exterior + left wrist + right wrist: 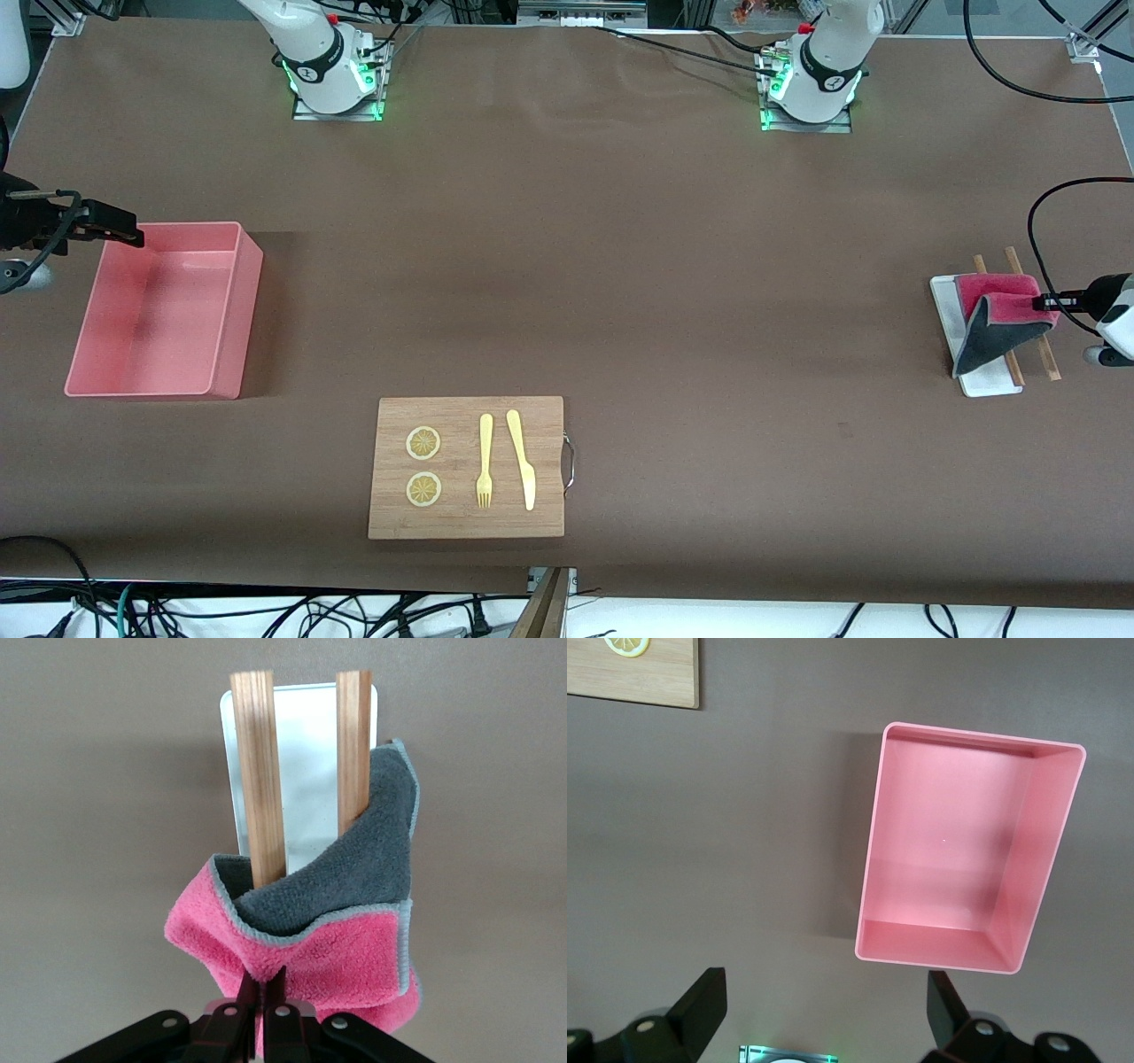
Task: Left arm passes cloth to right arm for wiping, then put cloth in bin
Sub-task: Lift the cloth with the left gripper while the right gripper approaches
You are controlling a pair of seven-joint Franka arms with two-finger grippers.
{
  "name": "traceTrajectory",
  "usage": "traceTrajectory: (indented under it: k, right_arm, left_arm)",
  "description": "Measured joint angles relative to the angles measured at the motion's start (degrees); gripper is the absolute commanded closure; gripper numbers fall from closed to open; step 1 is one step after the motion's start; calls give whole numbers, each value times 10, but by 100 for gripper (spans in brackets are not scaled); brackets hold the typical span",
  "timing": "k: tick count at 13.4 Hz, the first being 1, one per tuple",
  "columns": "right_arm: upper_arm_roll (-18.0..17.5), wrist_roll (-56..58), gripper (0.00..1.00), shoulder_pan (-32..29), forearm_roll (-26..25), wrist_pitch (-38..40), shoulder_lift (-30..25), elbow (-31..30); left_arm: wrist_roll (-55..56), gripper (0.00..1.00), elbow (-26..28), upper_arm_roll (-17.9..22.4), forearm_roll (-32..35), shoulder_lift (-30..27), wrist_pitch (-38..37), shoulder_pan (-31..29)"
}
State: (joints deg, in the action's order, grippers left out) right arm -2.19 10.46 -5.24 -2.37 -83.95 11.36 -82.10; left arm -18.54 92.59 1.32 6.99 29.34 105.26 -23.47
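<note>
Pinching a fold of the cloth (1001, 319), the left gripper (1052, 299) is hanging over the left arm's end of the table, its fingers (282, 1014) pressed together on the crimson-pink face. In the left wrist view the cloth (328, 921) is bunching upward from the grip, its pink side showing next to the gripper and its dark grey side turned up above it. The grey part is draping over the white tray (983, 377) and across two wooden sticks (1032, 350) that are lying side by side on that tray. Those sticks (261, 771) are running parallel along the tray (310, 744), one of them disappearing under the grey face.

At the right arm's end of the table, the right gripper (111, 226) is hovering over the rim of the pale pink bin (226, 310), fingers (700, 1005) spread wide apart with nothing between them. The bin (873, 877) is sitting open-topped on the brown table (620, 266).

Nearer to the front camera, about midway along the table, a wooden cutting board (467, 523) is carrying two lemon slices (423, 443), a yellow fork (485, 461) and a yellow knife (523, 459).
</note>
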Motion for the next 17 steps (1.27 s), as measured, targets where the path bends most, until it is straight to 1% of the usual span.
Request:
traceTrajectory:
  k: [3, 5, 7, 9, 12, 14, 17]
  right_arm:
    - [0, 0, 0, 0, 0, 0, 0, 0]
    - [0, 0, 0, 0, 5, 0, 1, 0]
    - [0, 0, 0, 0, 15, -1, 4, 0]
    - [-1, -11, 0, 1, 30, -4, 11, 0]
    - [-7, -82, 0, 16, 58, -22, 27, 0]
    - [-9, -144, 0, 37, 78, -46, 40, 0]
    - [-9, -232, 0, 66, 117, -88, 59, 0]
  left_arm:
    - [0, 100, -16, -2, 0, -8, -22, 0]
    - [0, 100, -42, -12, 0, -26, -75, 0]
    - [0, 100, -79, -31, 0, -42, -135, 0]
    - [1, 100, -108, -58, -5, -49, -169, 1]
    - [19, 100, -126, -104, -48, -49, -193, 2]
    - [78, 100, -126, -148, -84, -48, -198, 3]
    - [233, 100, -127, -226, -139, -47, -199, 10]
